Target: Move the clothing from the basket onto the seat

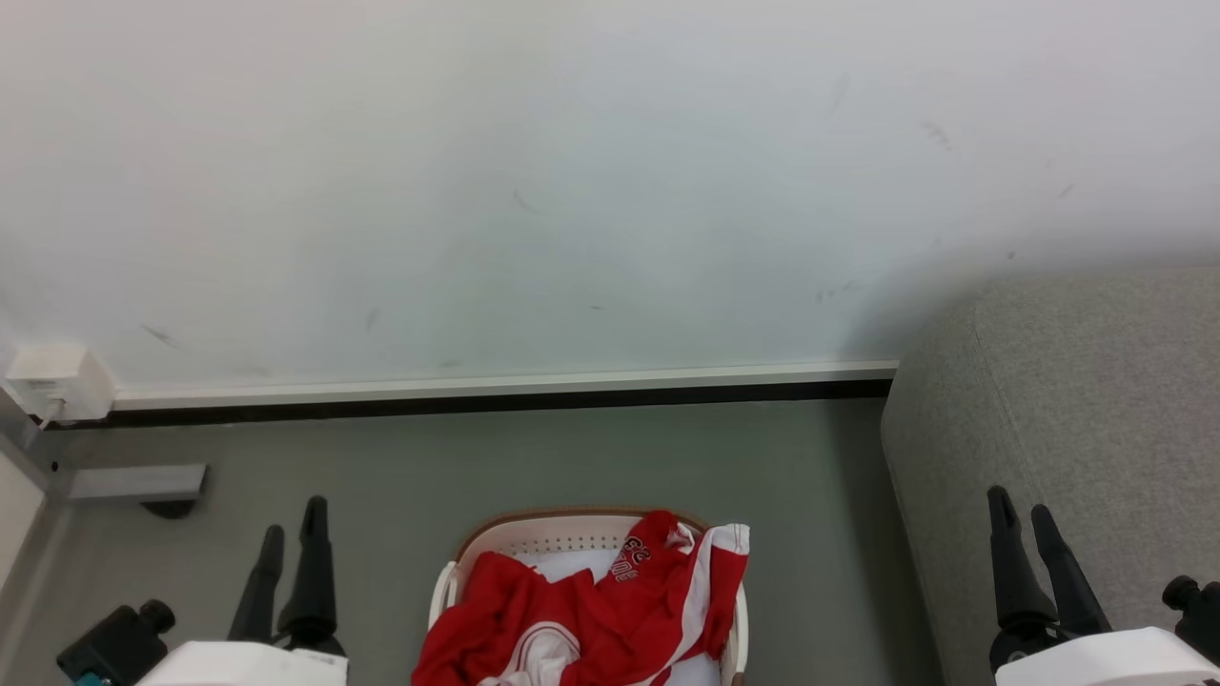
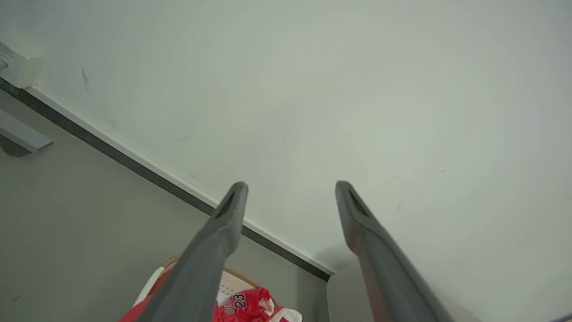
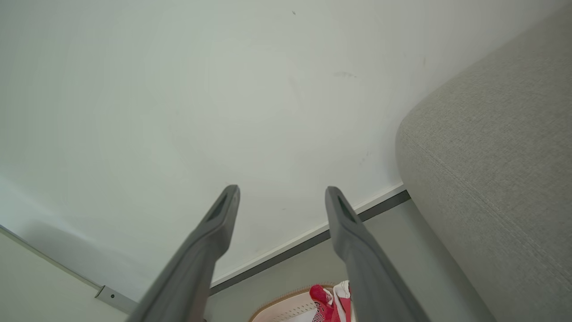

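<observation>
The red clothing point(image 1: 591, 615) with white stripes lies heaped in the white basket point(image 1: 534, 535) at the bottom centre of the head view, one fold draped over the right rim. Its lettering shows in the left wrist view point(image 2: 243, 306), and a red corner shows in the right wrist view point(image 3: 324, 299). The grey seat point(image 1: 1077, 429) rises to the right of the basket. My left gripper point(image 1: 291, 534) hangs open left of the basket, holding nothing point(image 2: 290, 190). My right gripper point(image 1: 1020, 505) stands open in front of the seat's arm point(image 3: 491, 179), also holding nothing point(image 3: 281, 194).
A white wall point(image 1: 572, 191) with a dark skirting strip point(image 1: 477, 400) runs behind the basket. A white socket box point(image 1: 57, 381) and a grey bracket point(image 1: 133, 481) sit at the far left. Grey floor point(image 1: 820, 514) separates basket and seat.
</observation>
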